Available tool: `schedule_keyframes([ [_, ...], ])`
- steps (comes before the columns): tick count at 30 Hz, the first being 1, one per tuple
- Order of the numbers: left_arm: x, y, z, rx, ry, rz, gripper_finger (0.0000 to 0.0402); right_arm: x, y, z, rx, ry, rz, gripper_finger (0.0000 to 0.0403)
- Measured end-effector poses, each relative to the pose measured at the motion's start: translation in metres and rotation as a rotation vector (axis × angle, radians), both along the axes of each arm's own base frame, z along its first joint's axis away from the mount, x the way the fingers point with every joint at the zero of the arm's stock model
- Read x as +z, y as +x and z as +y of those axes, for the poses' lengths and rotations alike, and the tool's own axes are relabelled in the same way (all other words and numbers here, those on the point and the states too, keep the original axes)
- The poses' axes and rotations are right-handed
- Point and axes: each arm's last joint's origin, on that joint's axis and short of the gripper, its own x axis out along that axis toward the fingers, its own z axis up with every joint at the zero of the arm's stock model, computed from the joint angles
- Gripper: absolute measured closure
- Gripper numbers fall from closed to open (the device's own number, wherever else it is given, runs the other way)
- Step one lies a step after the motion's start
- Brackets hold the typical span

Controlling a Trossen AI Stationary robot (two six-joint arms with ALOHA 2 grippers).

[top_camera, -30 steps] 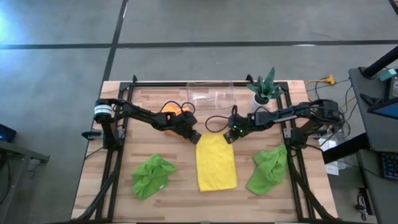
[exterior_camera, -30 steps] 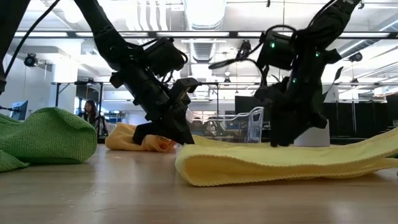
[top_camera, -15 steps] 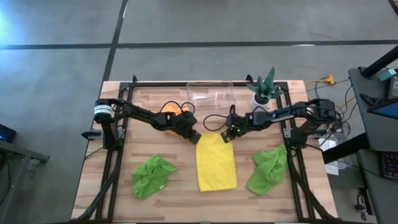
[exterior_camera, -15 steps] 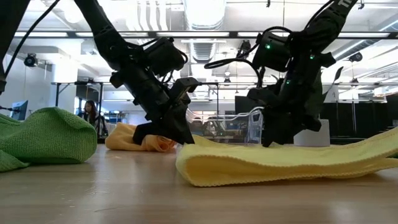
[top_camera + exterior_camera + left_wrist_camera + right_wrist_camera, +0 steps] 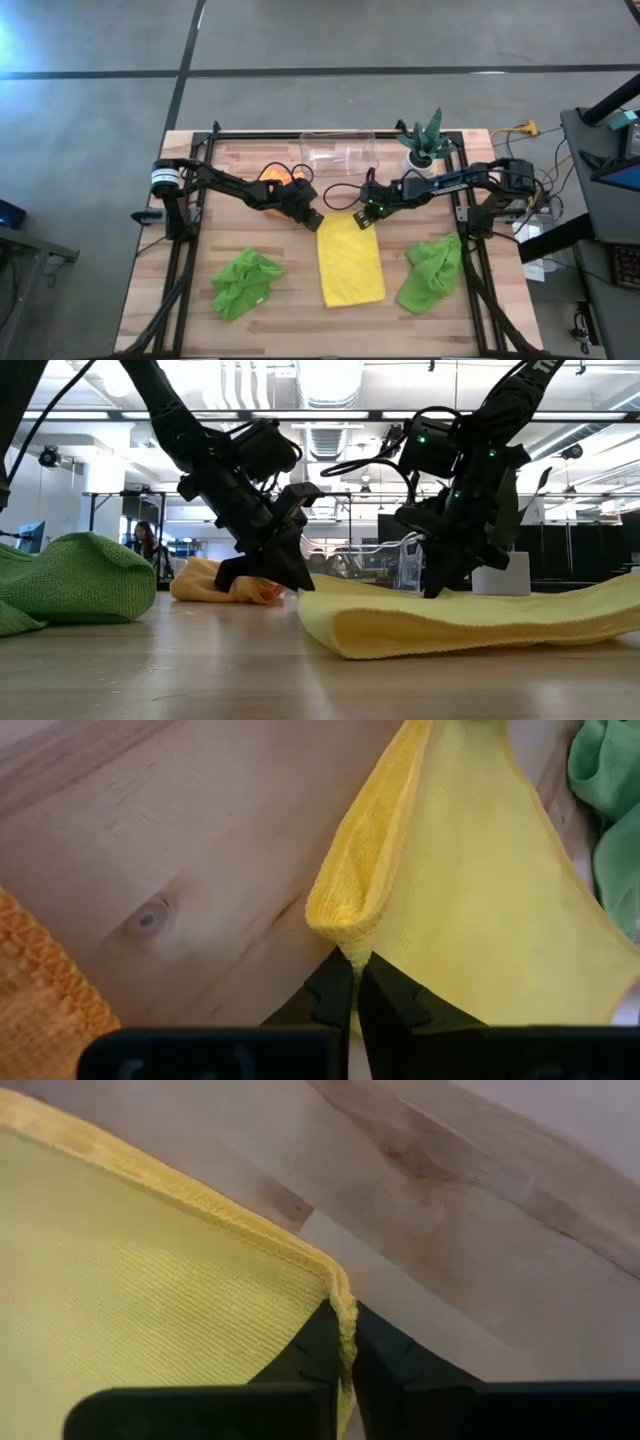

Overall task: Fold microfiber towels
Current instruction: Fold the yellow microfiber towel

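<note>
The yellow towel (image 5: 351,263) lay flat mid-table, with the left gripper (image 5: 313,220) and right gripper (image 5: 364,219) each pinched shut on one of its far corners. Only thin hems sat between the fingers (image 5: 322,1342), so I thought a corner might slip free once they lifted, or the two might pull unevenly and skew the fold.
</note>
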Motion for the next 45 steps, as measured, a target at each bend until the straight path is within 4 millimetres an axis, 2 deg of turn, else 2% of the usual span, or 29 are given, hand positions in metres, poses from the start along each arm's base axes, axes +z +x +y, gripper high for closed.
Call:
schedule_keyframes([
  [8,0.003,0.001,0.000,0.000,0.004,-0.025,0.0401,0.013,0.003,0.000,0.043,-0.003,-0.020,0.0394],
  [20,0.044,0.010,0.003,-0.004,0.094,-0.178,0.0401,0.054,0.009,0.000,0.092,-0.068,-0.152,0.0394],
  [27,0.054,0.007,0.005,0.002,0.135,-0.206,0.0401,0.068,0.001,0.003,0.114,-0.103,-0.157,0.0395],
  [37,0.051,0.006,-0.001,-0.054,0.181,-0.199,0.0401,0.088,-0.008,0.031,0.210,-0.186,-0.194,0.0395],
  [45,0.051,0.006,-0.011,-0.183,0.298,-0.207,0.0401,0.087,-0.019,0.053,0.295,-0.235,-0.147,0.0395],
])
